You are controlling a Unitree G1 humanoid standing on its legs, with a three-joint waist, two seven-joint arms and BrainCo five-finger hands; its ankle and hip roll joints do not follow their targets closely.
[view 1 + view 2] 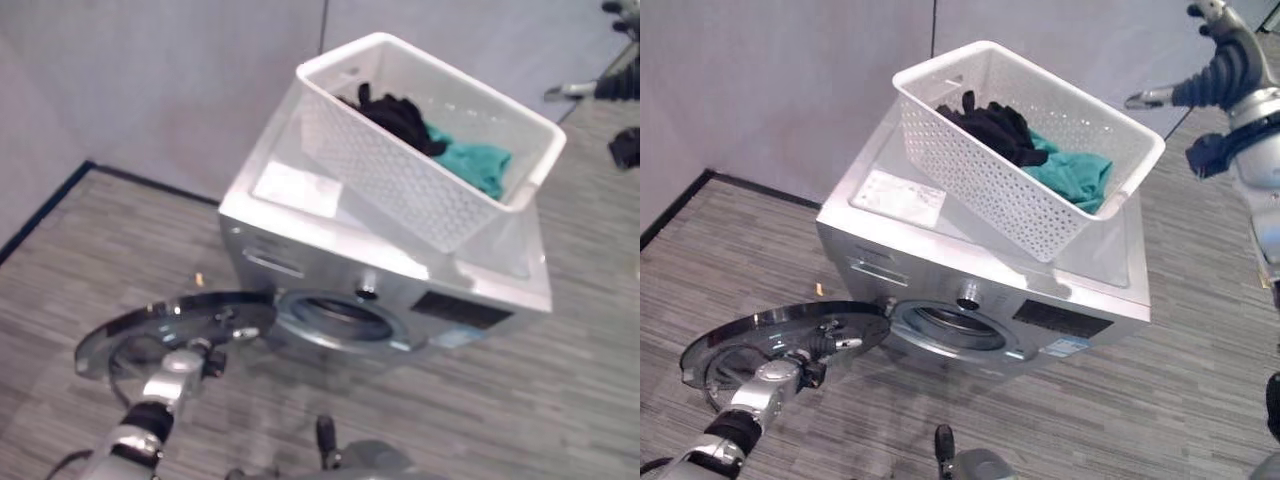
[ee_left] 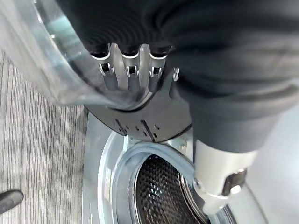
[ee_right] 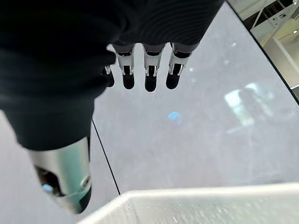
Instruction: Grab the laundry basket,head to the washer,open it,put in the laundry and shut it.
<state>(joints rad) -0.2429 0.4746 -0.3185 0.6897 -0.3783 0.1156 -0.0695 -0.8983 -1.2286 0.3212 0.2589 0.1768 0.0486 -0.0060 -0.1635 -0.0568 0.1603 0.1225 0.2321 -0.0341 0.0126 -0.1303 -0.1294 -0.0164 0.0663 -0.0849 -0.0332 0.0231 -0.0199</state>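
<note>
The left arm comes in from the lower left of the head views, and the left hand point(image 1: 825, 338) lies at the rim of the washer door point(image 1: 770, 345). That round, glass-centred door is swung wide open and lies out to the lower left of the frame, over the grey striped floor point(image 1: 520, 400). In the left wrist view the fingers point(image 2: 127, 74) run straight over the door's edge, resting on it rather than curling round it, with the thumb point(image 2: 217, 182) standing apart above the drum opening point(image 1: 950, 325), which gapes free and unblocked.

At the centre stands the silver washer point(image 1: 980, 290), set against the grey wall point(image 1: 770, 90), with bare floor on its front and both sides. The white perforated laundry basket point(image 1: 1030, 140) sits tilted on the washer's top, its right end overhanging the edge. Inside it lie dark clothes point(image 1: 990, 125) and a teal garment point(image 1: 1075, 175).

At the upper right of the frame, the right hand point(image 1: 1220, 75) is raised well above and beyond the basket's right end. In its own wrist view its fingers point(image 3: 149, 70) are stretched out straight, holding nothing, with the basket's white rim below.
</note>
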